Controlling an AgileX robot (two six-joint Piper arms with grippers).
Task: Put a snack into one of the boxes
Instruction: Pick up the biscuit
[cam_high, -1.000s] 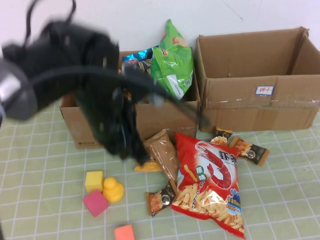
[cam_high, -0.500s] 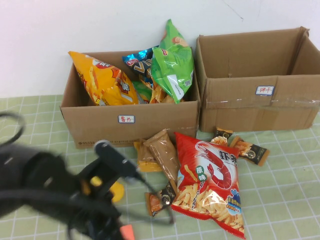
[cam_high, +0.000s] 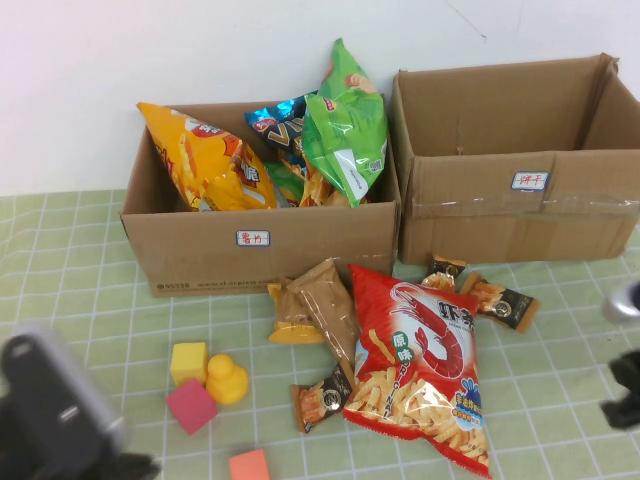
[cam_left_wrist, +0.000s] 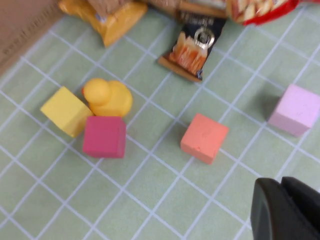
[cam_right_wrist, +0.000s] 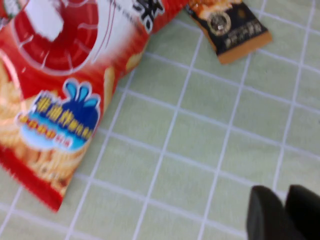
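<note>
The left gripper (cam_left_wrist: 282, 207), fingers pressed together, hangs at seven o'clock; the right gripper (cam_right_wrist: 282, 212), slightly open, at four o'clock. The red shrimp-chip bag (cam_high: 420, 365) lies at table centre, at six o'clock from the two cardboard boxes (cam_high: 260, 250).

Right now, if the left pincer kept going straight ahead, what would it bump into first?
Probably the orange block: in the left wrist view it lies nearest ahead of the left pincer, apart from it. Depth is unclear. The right pincer hangs over bare tablecloth beside the red shrimp-chip bag.
</note>
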